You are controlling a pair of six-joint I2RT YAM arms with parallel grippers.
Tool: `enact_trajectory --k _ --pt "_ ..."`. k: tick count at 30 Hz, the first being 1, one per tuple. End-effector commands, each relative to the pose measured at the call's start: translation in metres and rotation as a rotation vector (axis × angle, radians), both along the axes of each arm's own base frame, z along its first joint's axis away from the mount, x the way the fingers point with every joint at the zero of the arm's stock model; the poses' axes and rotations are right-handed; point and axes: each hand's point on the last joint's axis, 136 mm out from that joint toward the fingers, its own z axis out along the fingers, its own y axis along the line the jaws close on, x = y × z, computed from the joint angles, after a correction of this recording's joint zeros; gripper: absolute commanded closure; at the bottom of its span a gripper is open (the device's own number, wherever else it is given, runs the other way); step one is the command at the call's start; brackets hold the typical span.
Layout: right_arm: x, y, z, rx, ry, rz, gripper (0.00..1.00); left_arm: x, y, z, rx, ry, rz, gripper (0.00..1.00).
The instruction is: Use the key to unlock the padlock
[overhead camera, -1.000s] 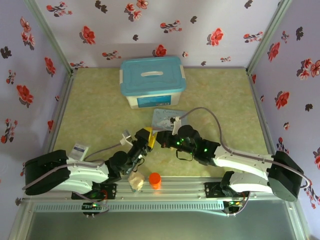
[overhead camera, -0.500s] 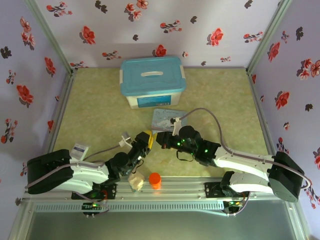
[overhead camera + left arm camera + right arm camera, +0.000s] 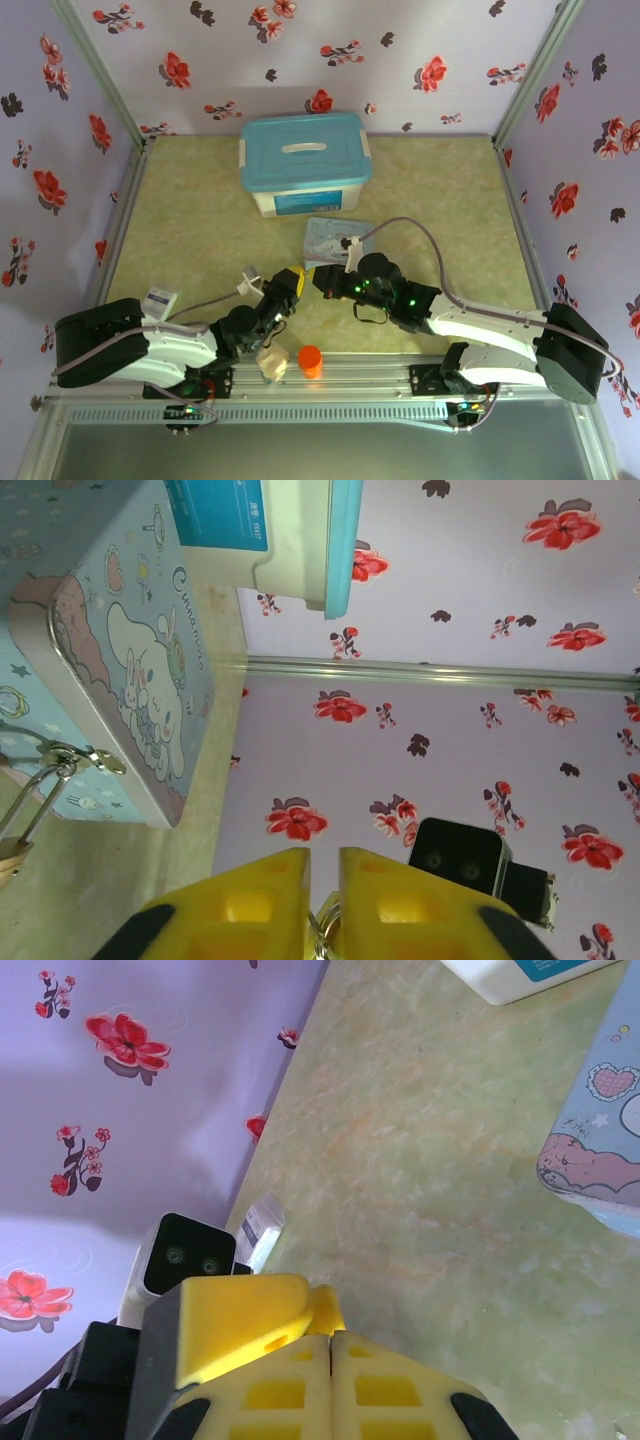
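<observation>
Mottled green table (image 3: 200, 220), flowered walls (image 3: 400, 60). Nearest, my left claw (image 3: 322, 865) is closing on the thin silvery key (image 3: 322, 927); my right claw (image 3: 331, 1345) sits tight closed just beside it. Beyond, the padlock (image 3: 10, 852) hangs by its shackle from the hasp (image 3: 75, 758) on the tin (image 3: 130, 680). Farthest back stands the box (image 3: 305, 160).

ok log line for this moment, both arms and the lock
left gripper: jaws closing on small metal piece, likely key | right gripper: shut | padlock: hangs from tin hasp
</observation>
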Motion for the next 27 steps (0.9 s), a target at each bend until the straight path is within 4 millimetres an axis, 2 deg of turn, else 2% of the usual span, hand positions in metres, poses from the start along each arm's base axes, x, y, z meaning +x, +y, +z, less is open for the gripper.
enact_trajectory --k 1,6,7,9,10,11,15,18,22,25,27 --pt "-0.002 0.001 0.002 0.005 -0.013 0.009 1.00 0.004 0.005 -0.005 0.011 0.002 0.029 0.94" --pt "-0.004 0.000 0.002 0.000 -0.021 0.018 1.00 0.005 0.006 -0.007 0.029 -0.003 0.032 1.00" --pt "-0.004 -0.001 0.002 0.000 -0.021 0.016 0.89 0.005 0.006 -0.006 0.041 -0.015 0.033 1.00" --pt "-0.001 -0.007 0.004 0.002 -0.013 -0.014 0.53 0.005 0.005 0.000 0.090 -0.066 0.030 1.00" --pt "0.000 -0.011 0.007 0.018 -0.015 -0.021 0.44 0.005 0.003 0.005 0.118 -0.099 0.024 1.00" --pt "0.000 -0.013 0.013 0.046 -0.020 -0.017 0.41 0.004 0.002 0.011 0.148 -0.140 0.014 1.00" --pt "-0.004 -0.018 0.044 0.199 -0.073 0.045 0.40 0.002 -0.005 0.039 0.286 -0.337 -0.048 1.00" --pt "-0.016 -0.021 0.069 0.268 -0.173 0.112 0.45 0.001 -0.011 0.052 0.334 -0.402 -0.128 1.00" --pt "-0.023 -0.024 0.078 0.200 -0.262 0.144 0.51 -0.008 -0.012 0.084 0.337 -0.511 -0.164 1.00" --pt "-0.029 -0.021 0.087 0.215 -0.302 0.180 0.53 -0.012 -0.014 0.098 0.341 -0.549 -0.182 1.00" --pt "-0.032 -0.018 0.092 0.238 -0.315 0.197 0.54 -0.014 -0.017 0.100 0.336 -0.562 -0.200 1.00"
